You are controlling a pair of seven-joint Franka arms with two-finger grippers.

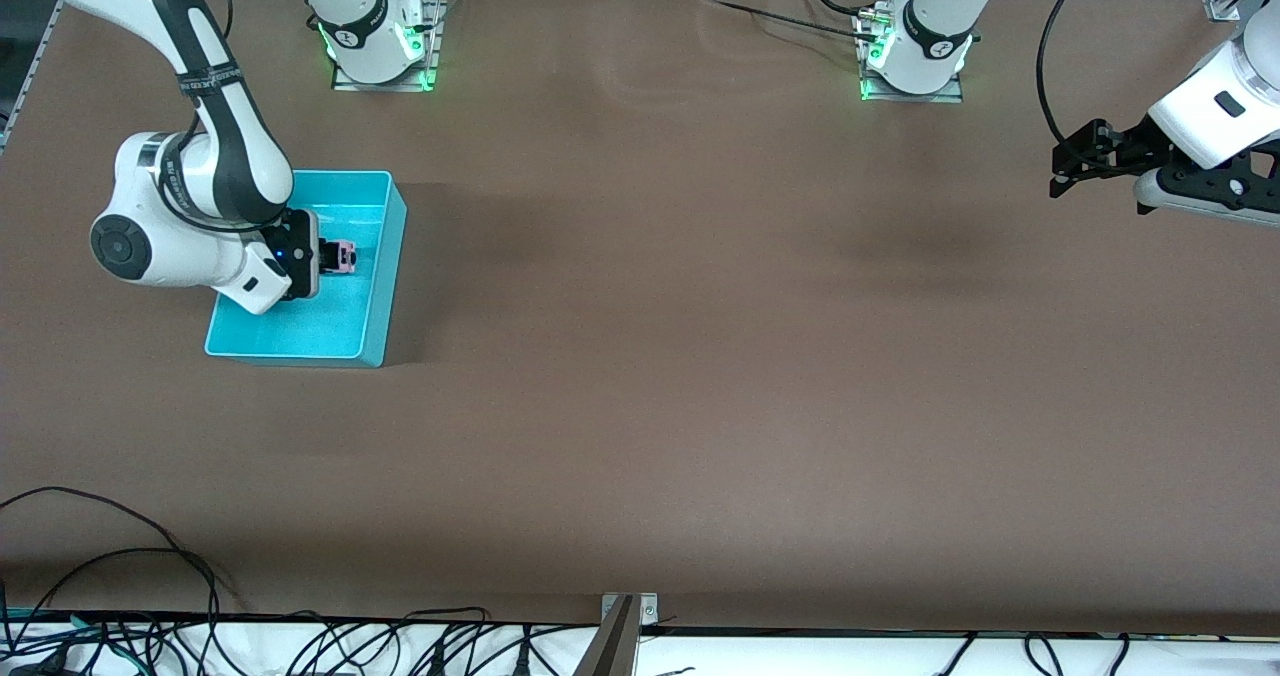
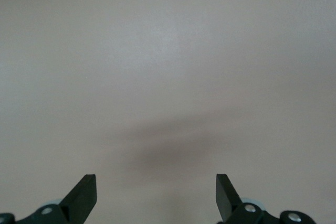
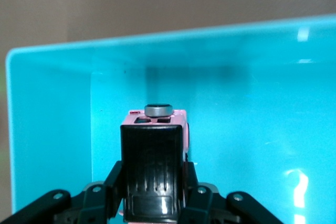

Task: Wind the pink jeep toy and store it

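The pink jeep toy [image 1: 344, 255], pale pink with a black roof, is held inside the cyan bin [image 1: 380, 286] at the right arm's end of the table. My right gripper [image 1: 335, 256] is shut on it, low inside the bin. In the right wrist view the jeep [image 3: 154, 153] fills the space between the fingers, black roof toward the camera, with the bin's wall [image 3: 252, 87] around it. My left gripper [image 1: 1062, 171] is open and empty, held above the table at the left arm's end; the left wrist view shows its fingertips [image 2: 84, 195] over bare table.
The brown table [image 1: 700, 356] is bare apart from the bin. Cables lie along the edge nearest the camera [image 1: 150, 616]. The arm bases [image 1: 375, 36] stand along the edge farthest from the camera.
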